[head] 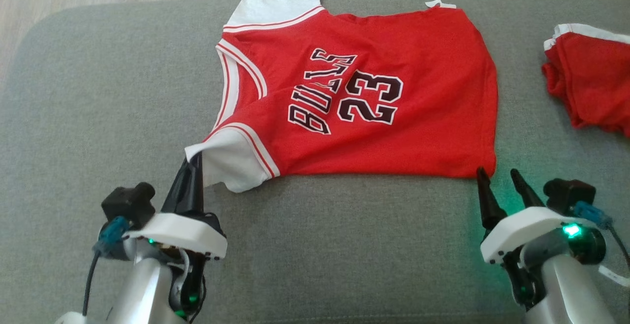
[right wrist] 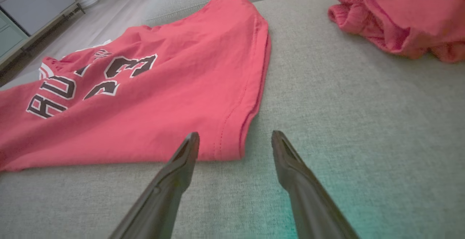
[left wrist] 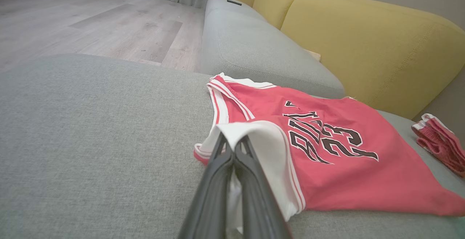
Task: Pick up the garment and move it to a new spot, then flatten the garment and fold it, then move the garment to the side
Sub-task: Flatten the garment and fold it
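Red-and-white jersey (head: 433,132), black lettering (head: 344,92), grey cushion (head: 98,117), yellow backrest (left wrist: 363,50)

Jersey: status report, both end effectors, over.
Left end effector shut on jersey, at its white sleeve. Right end effector open at near hem corner, gripping nothing. Jersey spread flat, unfolded. Second red garment lies apart on the right, not in the way.

Grey cushion (head: 98,117): red jersey (head: 393,132) spread out; crumpled red garment (head: 595,82) right.

The red garment (head: 418,132) bears "BULLS" and the number "23" in black, white-edged print.
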Robot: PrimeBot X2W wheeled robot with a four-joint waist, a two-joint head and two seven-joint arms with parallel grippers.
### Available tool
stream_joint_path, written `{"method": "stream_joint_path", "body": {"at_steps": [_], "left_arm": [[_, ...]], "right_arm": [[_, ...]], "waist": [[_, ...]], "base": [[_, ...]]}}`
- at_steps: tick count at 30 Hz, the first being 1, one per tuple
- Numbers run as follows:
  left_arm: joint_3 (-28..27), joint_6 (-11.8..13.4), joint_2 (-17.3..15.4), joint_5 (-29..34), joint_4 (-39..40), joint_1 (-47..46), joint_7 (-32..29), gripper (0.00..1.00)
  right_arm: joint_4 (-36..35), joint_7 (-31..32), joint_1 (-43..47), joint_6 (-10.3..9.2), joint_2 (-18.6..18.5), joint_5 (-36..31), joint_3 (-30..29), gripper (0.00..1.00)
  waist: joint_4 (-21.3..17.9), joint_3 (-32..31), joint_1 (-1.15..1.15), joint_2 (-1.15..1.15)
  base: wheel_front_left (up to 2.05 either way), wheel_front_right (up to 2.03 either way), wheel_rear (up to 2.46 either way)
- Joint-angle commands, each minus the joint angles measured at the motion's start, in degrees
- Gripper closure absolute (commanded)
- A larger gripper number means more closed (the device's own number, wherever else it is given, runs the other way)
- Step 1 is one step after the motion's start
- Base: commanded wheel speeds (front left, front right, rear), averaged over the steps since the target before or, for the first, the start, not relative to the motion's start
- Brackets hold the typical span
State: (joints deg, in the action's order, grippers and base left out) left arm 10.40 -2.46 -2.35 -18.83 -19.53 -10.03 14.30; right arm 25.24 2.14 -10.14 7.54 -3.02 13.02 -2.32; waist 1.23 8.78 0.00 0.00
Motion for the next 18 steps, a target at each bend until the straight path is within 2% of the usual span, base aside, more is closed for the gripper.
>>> {"method": "stream_joint_path", "body": {"at_steps": [1, 18], "left_arm": [[-1.44, 0.3, -0.54, -0.36, 1.5, -1.65, 0.7, 1.0], [-0.45, 0.1, -0.54, -0.37, 1.61, -2.1, 0.7, 1.0]], "right_arm": [[-1.16, 0.12, -1.67, -0.05, -0.71, -0.08, 1.53, 0.0], [5.26, 2.11, -2.86, -0.05, -6.16, -4.99, 7.58, 0.0]], "waist": [[0.1, -0.09, 0.0, 0.0], [2.0, 0.18, 0.0, 0.0]], "base": [[0.0, 0.0, 0.0], [0.0, 0.0, 0.0]]}}
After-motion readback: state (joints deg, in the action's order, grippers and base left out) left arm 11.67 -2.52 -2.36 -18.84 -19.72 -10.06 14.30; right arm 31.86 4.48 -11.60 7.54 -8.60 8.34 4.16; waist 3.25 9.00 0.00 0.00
